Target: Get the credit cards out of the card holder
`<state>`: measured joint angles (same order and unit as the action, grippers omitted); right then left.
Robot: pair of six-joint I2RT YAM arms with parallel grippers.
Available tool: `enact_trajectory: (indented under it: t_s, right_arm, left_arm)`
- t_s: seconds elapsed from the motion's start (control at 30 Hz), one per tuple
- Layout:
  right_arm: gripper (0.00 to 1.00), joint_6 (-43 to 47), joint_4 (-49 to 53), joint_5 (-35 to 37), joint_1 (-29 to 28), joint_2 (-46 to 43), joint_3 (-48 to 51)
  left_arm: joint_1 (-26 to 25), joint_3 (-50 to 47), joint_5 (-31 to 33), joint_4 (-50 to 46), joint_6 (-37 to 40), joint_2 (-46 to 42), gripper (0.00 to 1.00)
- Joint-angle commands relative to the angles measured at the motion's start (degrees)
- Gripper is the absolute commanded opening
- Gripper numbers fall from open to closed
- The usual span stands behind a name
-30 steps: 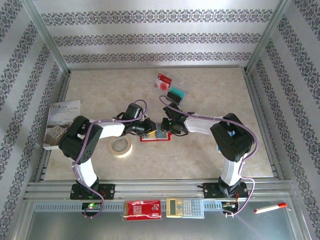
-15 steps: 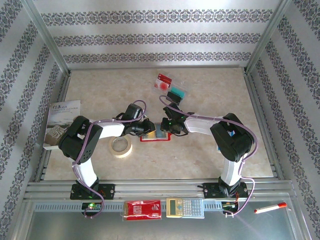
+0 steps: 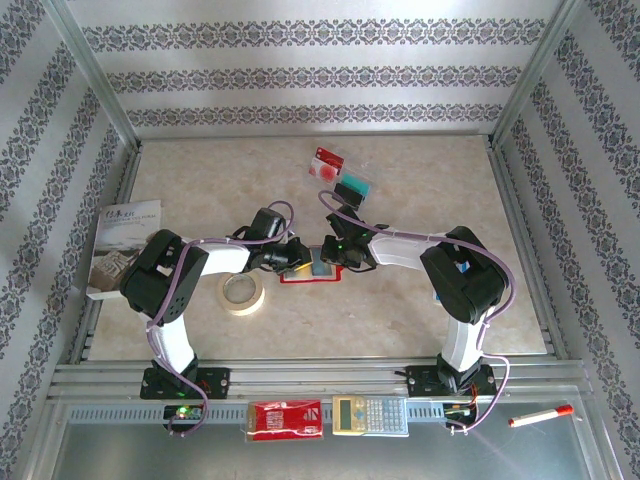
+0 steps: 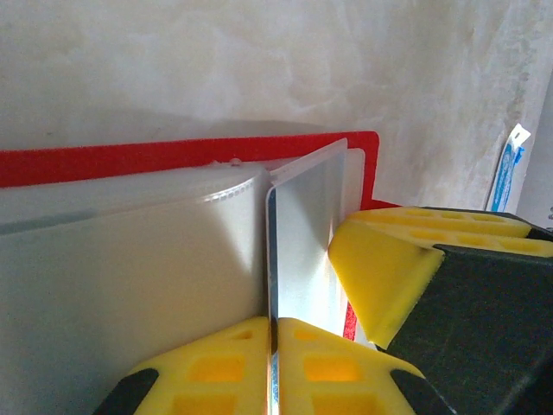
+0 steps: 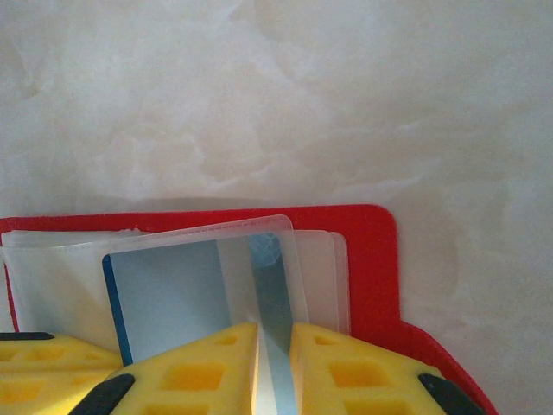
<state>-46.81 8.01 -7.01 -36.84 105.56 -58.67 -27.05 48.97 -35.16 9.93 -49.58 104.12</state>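
Observation:
The red card holder [image 3: 310, 277] lies open on the table between both grippers. My left gripper [image 3: 299, 256] is at its left side. In the left wrist view the left gripper [image 4: 274, 322] is shut on a thin upright clear pocket leaf [image 4: 302, 233] above the red cover [image 4: 130, 160]. A right finger [image 4: 389, 268] is close beside it. My right gripper [image 5: 275, 327] is slightly open over the clear pocket that holds the blue card [image 5: 173, 298]. A red-and-white card [image 3: 328, 163] and a teal-and-black card [image 3: 356, 186] lie farther back on the table.
A tape roll [image 3: 241, 292] sits just left of the holder, and a book [image 3: 122, 247] lies at the left edge. On the front rail are a red packet [image 3: 285, 419], a calculator [image 3: 370, 414] and a marker [image 3: 540, 415].
The left jaws have closed a little further on the leaf. Both arms and the holder stay where they were.

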Motion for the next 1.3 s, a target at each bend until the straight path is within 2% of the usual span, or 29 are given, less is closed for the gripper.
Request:
enact_trajectory:
  t_s: [0.0,0.13,0.57,0.8,1.0,1.1,1.27]
  right_arm:
    - [0.21,-1.0,2.4,-1.2,0.1,2.2,1.7]
    - [0.21,-1.0,2.7,-0.7,0.1,2.2,1.7]
    - [0.21,-0.8,3.6,1.0,0.7,1.2,1.9]
    - [0.22,1.6,-1.1,-2.0,1.2,-3.8,2.5]
    - [0.29,1.2,-11.8,-9.5,4.2,-13.6,7.1]
    - [0.33,0.8,-16.0,-13.9,6.7,-18.2,10.1]
    - [0.49,0.1,-20.7,-18.7,10.8,-25.8,14.5]
  left_arm:
    - [0.5,0.0,-0.7,0.3,0.6,-0.1,0.10]
    - [1.1,-0.1,-0.7,-0.8,1.4,-1.0,0.05]
    - [4.5,-2.3,-0.1,-9.9,7.4,-7.1,0.03]
    - [6.2,-2.9,0.3,-13.5,9.3,-11.6,0.00]
    - [7.7,-2.5,-0.2,-17.3,11.2,-16.9,0.00]
    - [8.4,-2.2,1.6,-19.4,13.5,-20.4,0.00]
    - [8.8,-2.0,0.4,-16.4,11.8,-24.9,0.00]
